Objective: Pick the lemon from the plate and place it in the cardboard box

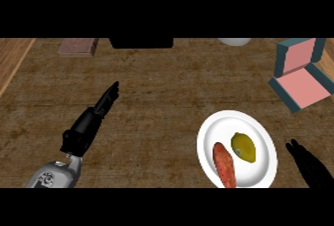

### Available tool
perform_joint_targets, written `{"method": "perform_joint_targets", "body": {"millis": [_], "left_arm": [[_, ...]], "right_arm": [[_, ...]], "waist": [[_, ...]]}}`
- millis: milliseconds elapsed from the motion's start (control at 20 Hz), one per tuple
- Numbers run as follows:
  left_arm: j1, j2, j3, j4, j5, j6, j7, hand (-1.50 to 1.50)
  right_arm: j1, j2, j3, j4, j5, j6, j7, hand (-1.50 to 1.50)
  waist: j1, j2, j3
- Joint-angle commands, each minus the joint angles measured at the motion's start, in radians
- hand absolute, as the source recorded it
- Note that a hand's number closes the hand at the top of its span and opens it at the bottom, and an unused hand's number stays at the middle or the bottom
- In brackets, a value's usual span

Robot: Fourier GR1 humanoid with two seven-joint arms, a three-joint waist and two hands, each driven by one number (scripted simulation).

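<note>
A yellow lemon (244,148) lies on a white plate (218,126) at the lower right, beside an orange-red sweet potato (225,165). The cardboard box (302,83) sits open at the far right, teal outside and pink inside, its lid tilted up behind it. My right hand (312,167) comes in at the lower right edge, just right of the plate, fingers straight and holding nothing. On the left my left hand (91,121) is stretched out over the counter with straight fingers pointing up the view, far from the plate.
Along the back edge stand a brownish block (78,46), a dark object (142,43) and a white rounded object (235,41). The wooden counter (163,88) spreads between my hands, with lighter planks at the far left.
</note>
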Motion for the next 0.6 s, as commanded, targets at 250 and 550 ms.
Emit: {"method": "perform_joint_targets", "body": {"millis": [250, 550], "left_arm": [[-0.054, -0.021, 0.032, 0.063, -0.016, -0.052, -0.015, 0.0], [-0.042, -0.039, 0.045, 0.012, -0.031, -0.078, 0.035, 0.0]], "right_arm": [[-0.201, 0.071, 0.024, -0.115, -0.132, 0.292, 0.359, -1.5], [-0.376, 0.216, -0.002, 0.082, -0.133, 0.314, 0.352, -1.5]], "waist": [[0.028, 0.005, 0.003], [0.031, 0.004, 0.004]]}}
